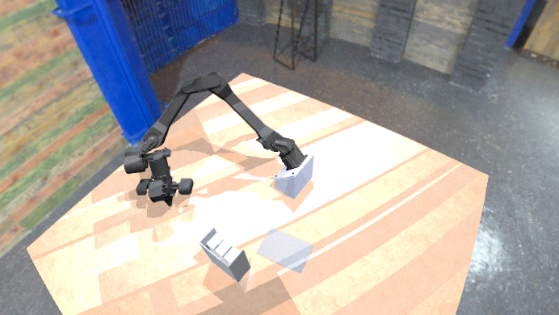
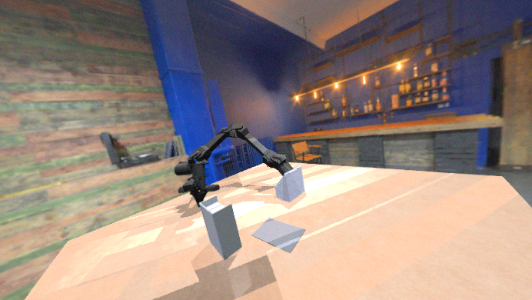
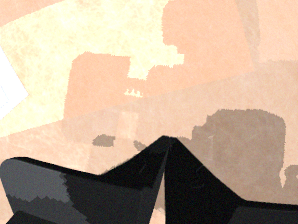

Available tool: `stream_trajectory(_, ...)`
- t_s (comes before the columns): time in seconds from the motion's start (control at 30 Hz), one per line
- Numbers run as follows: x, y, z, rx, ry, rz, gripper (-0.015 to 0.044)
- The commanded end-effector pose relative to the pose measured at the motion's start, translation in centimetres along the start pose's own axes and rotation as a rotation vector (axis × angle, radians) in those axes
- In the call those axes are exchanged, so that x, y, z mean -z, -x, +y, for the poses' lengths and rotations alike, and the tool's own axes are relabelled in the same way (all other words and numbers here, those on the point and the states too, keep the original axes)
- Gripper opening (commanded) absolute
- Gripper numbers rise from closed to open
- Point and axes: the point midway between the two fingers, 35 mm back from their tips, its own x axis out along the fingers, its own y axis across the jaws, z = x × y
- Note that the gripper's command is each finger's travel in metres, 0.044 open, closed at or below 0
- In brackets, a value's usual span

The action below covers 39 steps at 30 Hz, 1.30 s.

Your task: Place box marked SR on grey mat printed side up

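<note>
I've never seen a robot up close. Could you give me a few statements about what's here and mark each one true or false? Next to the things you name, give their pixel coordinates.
1. The gripper (image 1: 170, 203) (image 2: 199, 204) (image 3: 168, 143) is shut with nothing in it. True.
2. A box lies on the grey mat (image 1: 286, 249) (image 2: 280, 235). False: no box is on it.
3. Three white-topped boxes (image 1: 223, 249) stand in the bin (image 1: 239, 270) (image 2: 224, 232). True.
4. The bin lies tipped on its side. False: it stands upright.
5. The gripper points up at the ceiling. False: it points down towards the table (image 1: 384, 226) (image 2: 365, 238).
</note>
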Motion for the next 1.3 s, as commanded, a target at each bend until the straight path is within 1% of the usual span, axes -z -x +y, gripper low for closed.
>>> stream_trajectory(0.0,-1.7,0.0,0.9,-0.001,-0.003,-0.017,0.0)
stream_trajectory(0.2,-4.5,0.1,2.3,0.001,-0.005,-0.046,0.0)
stream_trajectory(0.67,-11.2,0.9,5.8,0.064,-0.124,-0.075,0.0)
stream_trajectory(1.27,-18.2,3.1,11.7,0.155,-0.291,-0.154,0.0)
